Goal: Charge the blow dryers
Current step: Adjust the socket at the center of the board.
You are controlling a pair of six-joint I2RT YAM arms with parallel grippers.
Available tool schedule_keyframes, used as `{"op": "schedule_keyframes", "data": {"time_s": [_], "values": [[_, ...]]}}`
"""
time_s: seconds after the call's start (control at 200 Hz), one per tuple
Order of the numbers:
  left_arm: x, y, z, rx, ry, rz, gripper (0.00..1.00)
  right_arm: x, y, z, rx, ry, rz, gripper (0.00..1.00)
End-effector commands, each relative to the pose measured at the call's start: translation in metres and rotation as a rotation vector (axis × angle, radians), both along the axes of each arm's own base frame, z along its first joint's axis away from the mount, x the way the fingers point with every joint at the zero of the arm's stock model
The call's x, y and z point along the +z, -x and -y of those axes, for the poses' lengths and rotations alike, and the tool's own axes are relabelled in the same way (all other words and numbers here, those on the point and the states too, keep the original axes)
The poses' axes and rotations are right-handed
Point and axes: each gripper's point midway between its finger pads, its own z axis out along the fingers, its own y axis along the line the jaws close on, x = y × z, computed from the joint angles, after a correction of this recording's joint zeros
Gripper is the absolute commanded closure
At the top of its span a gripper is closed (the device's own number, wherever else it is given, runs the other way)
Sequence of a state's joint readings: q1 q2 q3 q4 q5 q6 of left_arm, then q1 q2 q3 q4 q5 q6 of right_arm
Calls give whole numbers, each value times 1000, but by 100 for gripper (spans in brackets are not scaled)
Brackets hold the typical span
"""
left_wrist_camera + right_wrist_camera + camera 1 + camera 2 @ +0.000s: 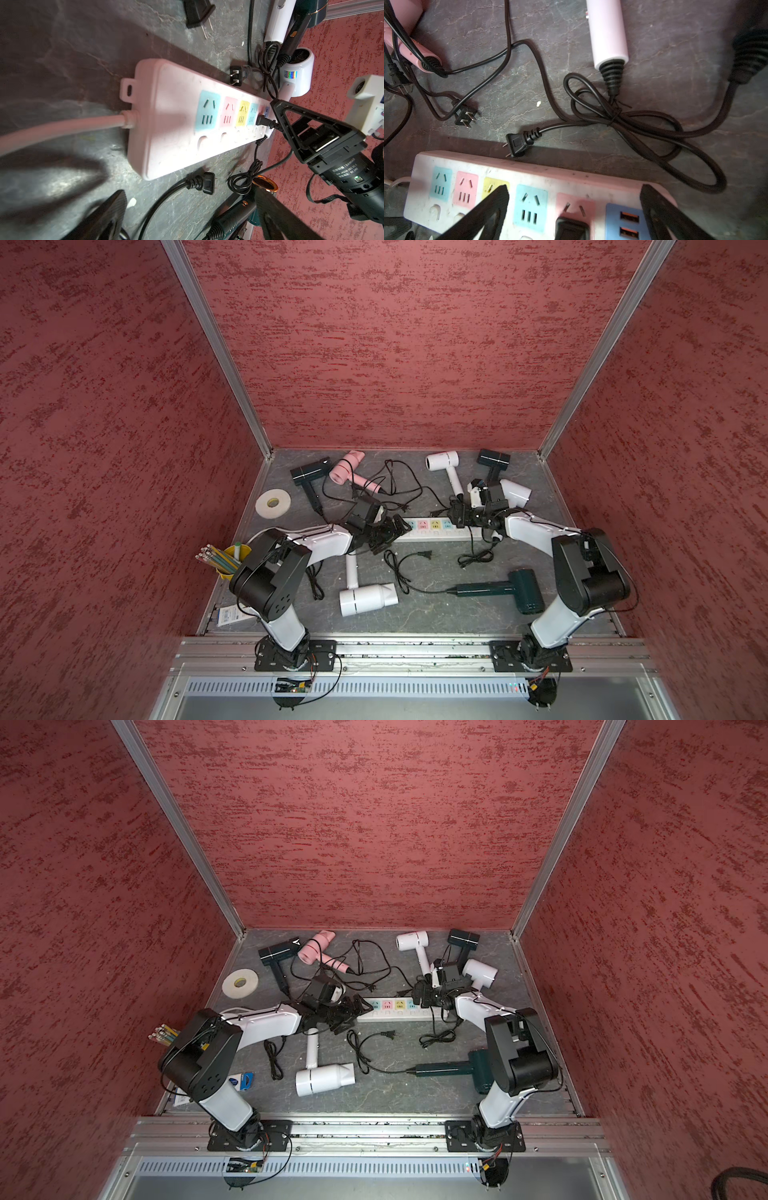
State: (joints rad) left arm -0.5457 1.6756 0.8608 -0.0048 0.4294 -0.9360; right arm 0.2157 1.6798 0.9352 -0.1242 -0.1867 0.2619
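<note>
The blow dryers (365,599) lie scattered on the table (436,614) around the power strip (529,171), from the pink dryer (347,466) at the back to the dark green dryer (523,591) in front, probably so that each cord can reach a socket. One seated plug (571,227) is in the pink socket beside the USB ports, while a loose plug (517,144) lies just beside the strip's edge. The right gripper (574,193) hangs over the seated plug with its jaws spread wide and holding nothing, and the left gripper (392,531), equally wide and empty, hovers at the strip's cable end, seemingly placed to steady it.
</note>
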Motion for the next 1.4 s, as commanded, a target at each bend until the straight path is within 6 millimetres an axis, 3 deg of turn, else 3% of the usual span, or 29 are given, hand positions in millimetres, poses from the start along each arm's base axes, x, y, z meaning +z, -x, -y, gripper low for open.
{"op": "schedule_keyframes", "data": {"time_s": [0.0, 0.13, 0.306, 0.531, 0.791, 1.393], "values": [[11, 3, 9, -4, 22, 35, 2, 28, -10, 9, -48, -49, 68, 1], [12, 1, 14, -5, 19, 42, 2, 33, -19, 22, -88, -61, 84, 1], [6, -7, 20, -3, 10, 37, 2, 3, -18, 17, -56, -105, 5, 1], [-3, -25, 21, 19, -3, 29, 2, -21, 5, -1, 34, -182, -68, 5], [-13, -47, 10, 63, -4, 17, 2, -16, 43, -17, 105, -264, -68, 12], [-15, -74, -22, 129, -25, 17, 2, -19, 114, -111, 417, -248, -112, 18]]}}
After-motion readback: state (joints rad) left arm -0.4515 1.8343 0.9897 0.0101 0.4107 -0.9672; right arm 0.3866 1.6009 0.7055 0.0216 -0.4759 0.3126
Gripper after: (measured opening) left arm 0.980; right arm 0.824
